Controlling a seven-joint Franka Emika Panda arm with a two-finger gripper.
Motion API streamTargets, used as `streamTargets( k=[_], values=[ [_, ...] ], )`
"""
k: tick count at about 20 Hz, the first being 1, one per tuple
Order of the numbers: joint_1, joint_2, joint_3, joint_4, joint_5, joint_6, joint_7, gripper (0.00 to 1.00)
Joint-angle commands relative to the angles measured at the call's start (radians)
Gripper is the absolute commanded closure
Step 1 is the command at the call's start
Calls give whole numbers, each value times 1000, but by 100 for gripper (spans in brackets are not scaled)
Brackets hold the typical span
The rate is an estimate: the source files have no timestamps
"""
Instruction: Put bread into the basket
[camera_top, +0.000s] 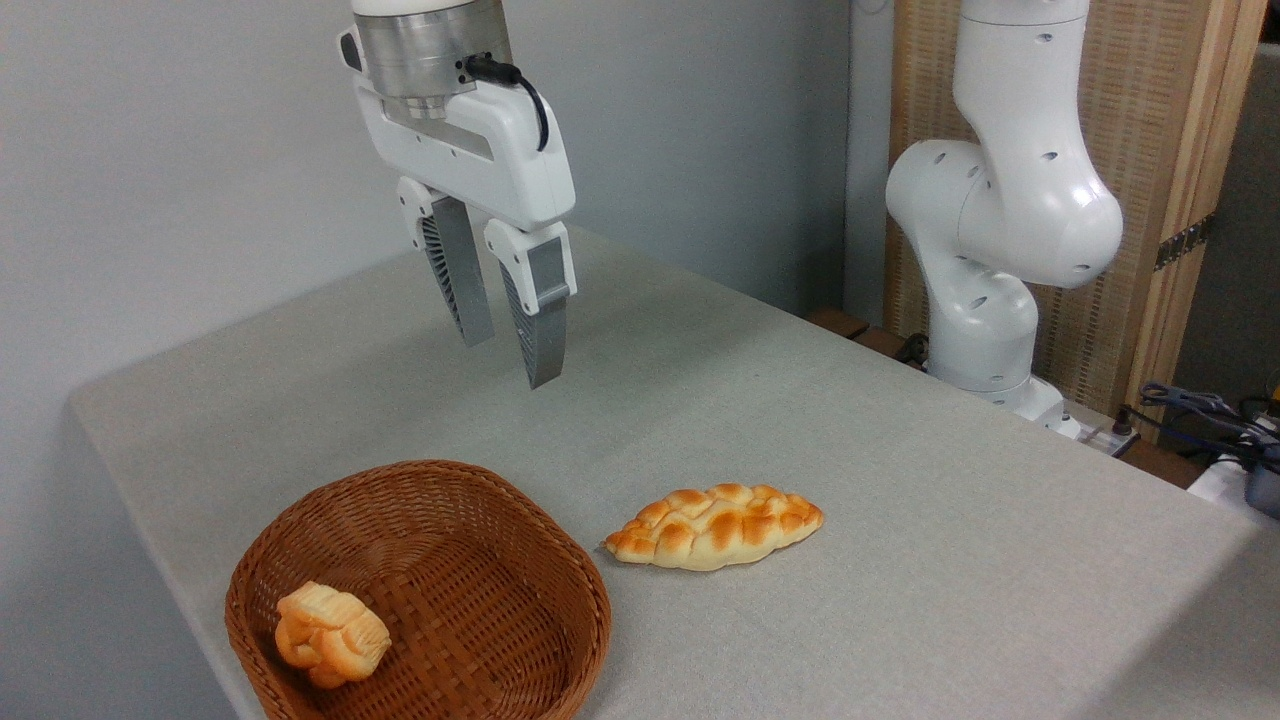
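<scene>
Lying tipped sideways in basket (520, 560): bread (331, 635).

Plain grey wall (180, 150) behind & to the left. Grey table (900, 500) w/ matte cloth-like top. Wooden slatted panel (1170, 130) at right; cables (1200, 410) near its foot.

The gripper (510, 360) hangs high over the table (900, 480) with its fingers apart and nothing beneath them. Open cloth lies between it and the basket (560, 560). The braided loaf (715, 526) lies just right of the basket; the gap between them looks narrow, though depth is hard to judge.
</scene>
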Motion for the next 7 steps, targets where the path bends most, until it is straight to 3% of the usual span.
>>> streamTargets(
  k=[1, 7],
  values=[
    [28, -6, 26, 2, -22, -17, -3, 0],
    [43, -6, 28, 3, -22, -15, 12, 0]
  ],
)
